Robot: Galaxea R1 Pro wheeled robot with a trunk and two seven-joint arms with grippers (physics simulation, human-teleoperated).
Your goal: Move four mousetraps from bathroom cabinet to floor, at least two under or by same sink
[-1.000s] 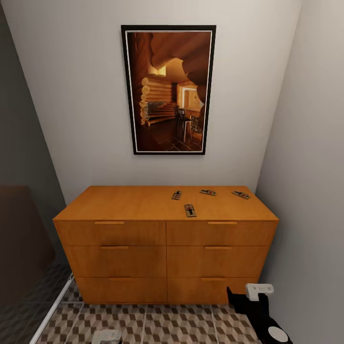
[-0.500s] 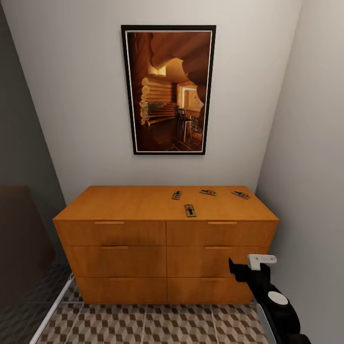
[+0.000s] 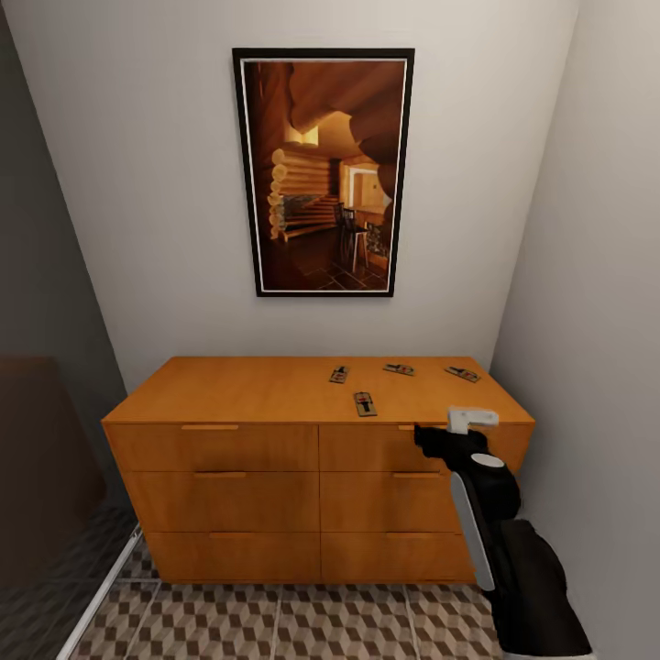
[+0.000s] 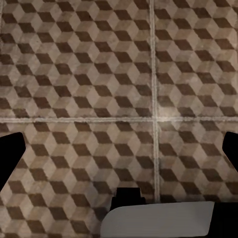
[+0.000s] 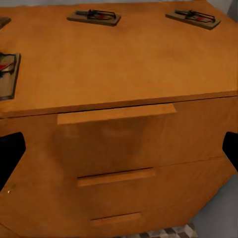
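Observation:
Four mousetraps lie on the right half of the cabinet point(image 3: 275, 390) top: one point(image 3: 339, 374) toward the middle, one point(image 3: 365, 403) nearest the front edge, one point(image 3: 399, 369) behind it, one point(image 3: 463, 374) at the far right. My right gripper point(image 3: 424, 436) hangs in front of the top right drawer, just below the top's front edge, open and holding nothing. The right wrist view looks onto the cabinet point(image 5: 124, 64) with two mousetraps point(image 5: 94, 17) point(image 5: 193, 18) at the back and one point(image 5: 7, 74) nearer. My left gripper point(image 4: 119, 148) is open above the cube-patterned bathroom floor point(image 4: 99, 74).
The cabinet stands against a white wall under a framed picture point(image 3: 323, 172). A grey wall point(image 3: 596, 321) runs close along its right side, next to my right arm. A dark surface point(image 3: 41, 458) and a pale strip point(image 3: 101, 587) border the floor point(image 3: 275, 623) on the left.
My right arm has risen from near the floor to the height of the top drawer and shifted slightly left. The left gripper has left the head view's bottom edge.

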